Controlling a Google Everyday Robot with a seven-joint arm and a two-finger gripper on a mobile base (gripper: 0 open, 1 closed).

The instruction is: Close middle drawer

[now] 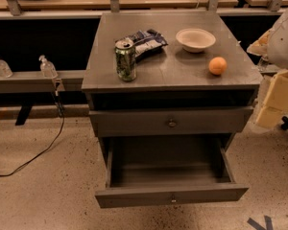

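**A:** so where's the middle drawer (169, 174) at?

**B:** Pulled way out, low on the cabinet, with its knob (173, 199) facing the camera. The taller drawer (134, 122) above it sits nearly shut.

**A:** and the claw (277, 104)?

**B:** It's at the right edge, just beside the counter (182, 75) front corner, apart from the drawer. It's wide open. Up top: a green can (126, 60) touching a chip bag (146, 42), plus a white bowl (195, 40) and an orange (218, 65). There's a black cable (38, 152) on the floor to the left.

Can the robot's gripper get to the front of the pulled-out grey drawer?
Probably yes: the long, shallow grey middle drawer stands open with only floor before its front panel. The gripper is partly in view with the white arm at right.
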